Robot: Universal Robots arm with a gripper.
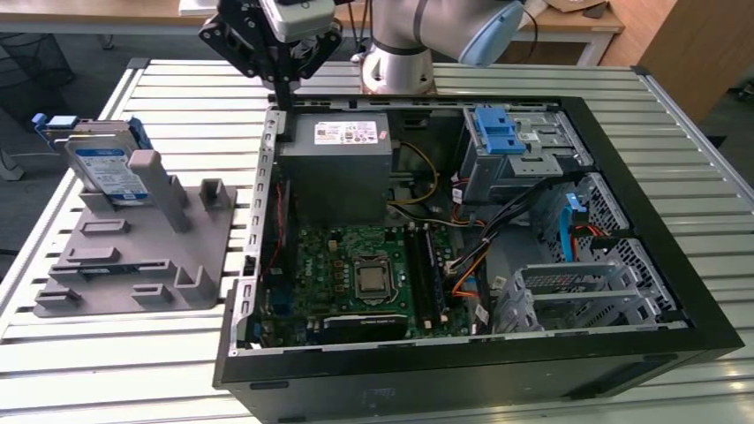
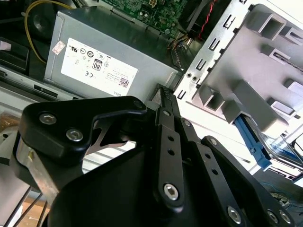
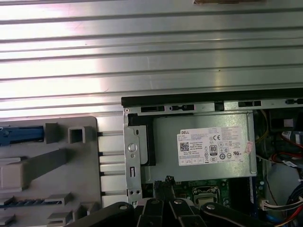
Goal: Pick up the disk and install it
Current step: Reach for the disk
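End effector (image 1: 284, 99) is hovering over the PC case's (image 1: 471, 371) wall beside the PSU (image 1: 342, 172), fingers pressed together, gripping nothing. Disk (image 1: 101, 170) is standing on edge in grey holder (image 1: 141, 256) (exterior view's left of case) on worktop (image 1: 106, 362).

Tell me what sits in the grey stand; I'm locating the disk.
The disk stands upright in it; the stand covers the disk's lower part.
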